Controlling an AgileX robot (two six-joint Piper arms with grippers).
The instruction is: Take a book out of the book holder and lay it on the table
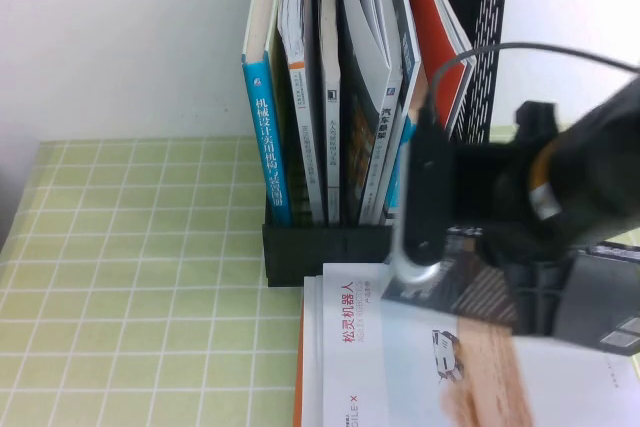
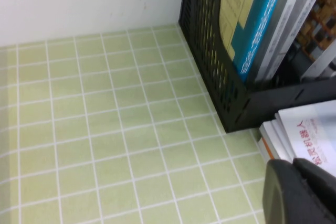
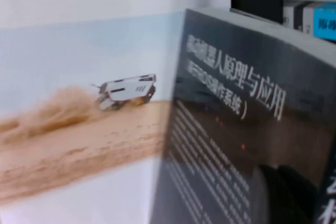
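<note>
The black book (image 1: 462,284) with white title characters is tilted just above the white book (image 1: 400,367), in front of the book holder (image 1: 330,244). My right gripper (image 1: 512,292) is shut on the black book's edge. In the right wrist view its dark fingers (image 3: 281,195) press on the black cover (image 3: 236,124), which lies over the white book (image 3: 79,77). My left gripper (image 2: 296,190) is shut and empty, high over the green checked table (image 2: 105,129), well away from the white book and the holder.
The holder keeps several upright books, among them a blue-spined one (image 1: 268,137) at its left end and a red-covered one (image 1: 435,17) at its right. The green table (image 1: 140,247) stretches to the left. A white wall stands behind.
</note>
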